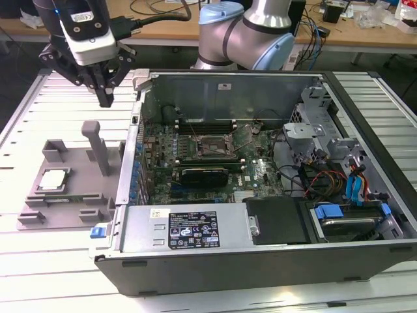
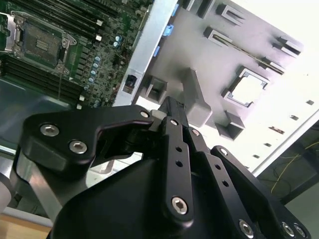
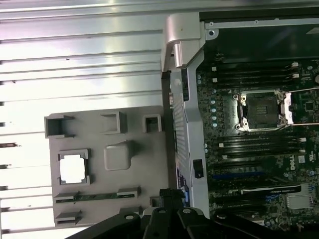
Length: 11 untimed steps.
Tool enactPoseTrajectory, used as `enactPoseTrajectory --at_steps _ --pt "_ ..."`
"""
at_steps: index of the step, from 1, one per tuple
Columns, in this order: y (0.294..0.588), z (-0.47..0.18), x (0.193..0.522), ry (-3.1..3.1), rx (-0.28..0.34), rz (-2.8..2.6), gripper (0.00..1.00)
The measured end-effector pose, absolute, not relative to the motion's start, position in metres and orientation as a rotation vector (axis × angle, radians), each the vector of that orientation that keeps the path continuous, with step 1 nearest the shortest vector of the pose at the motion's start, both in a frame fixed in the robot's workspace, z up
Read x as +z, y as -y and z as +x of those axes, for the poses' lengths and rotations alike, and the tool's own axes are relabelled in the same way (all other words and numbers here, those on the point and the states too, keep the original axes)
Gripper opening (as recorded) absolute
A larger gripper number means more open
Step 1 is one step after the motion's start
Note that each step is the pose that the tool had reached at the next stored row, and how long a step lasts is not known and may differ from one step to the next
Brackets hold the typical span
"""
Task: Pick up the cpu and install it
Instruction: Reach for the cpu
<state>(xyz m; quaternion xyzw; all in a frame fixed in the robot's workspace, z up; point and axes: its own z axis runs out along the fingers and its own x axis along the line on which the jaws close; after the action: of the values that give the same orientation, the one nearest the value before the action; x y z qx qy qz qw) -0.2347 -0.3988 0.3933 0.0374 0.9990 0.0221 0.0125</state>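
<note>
The cpu (image 1: 53, 179) is a small square chip with a pale silvery top. It lies flat in a recess of the grey fixture plate (image 1: 75, 202) at the exterior view's left, outside the case. My gripper (image 1: 105, 98) hangs in the air above the plate's far end, well clear of the chip, fingers pointing down and shut on nothing. Both wrist views show the cpu (image 2: 247, 89) (image 3: 73, 168) beyond the black fingertips (image 2: 174, 107) (image 3: 172, 195). The motherboard's socket (image 1: 212, 147) (image 3: 261, 110) (image 2: 42, 45) stands open inside the case.
The open computer case (image 1: 260, 248) lies on the slatted metal table (image 1: 39, 261). A tall grey post (image 1: 98, 147) rises from the fixture plate below the gripper. The case's side wall (image 1: 133, 163) stands between plate and motherboard. A black card (image 1: 205, 173) sits near the socket.
</note>
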Motion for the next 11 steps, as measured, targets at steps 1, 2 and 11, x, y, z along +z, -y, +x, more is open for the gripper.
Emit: enactPoseTrajectory --at_steps 1,2,11 --pt "0.399 -0.237 0.393 -3.114 0.069 0.117 0.11" --pt "0.399 -0.24 0.393 -3.114 0.069 0.117 0.11" --pt "0.399 -0.259 0.393 -3.114 0.069 0.117 0.11"
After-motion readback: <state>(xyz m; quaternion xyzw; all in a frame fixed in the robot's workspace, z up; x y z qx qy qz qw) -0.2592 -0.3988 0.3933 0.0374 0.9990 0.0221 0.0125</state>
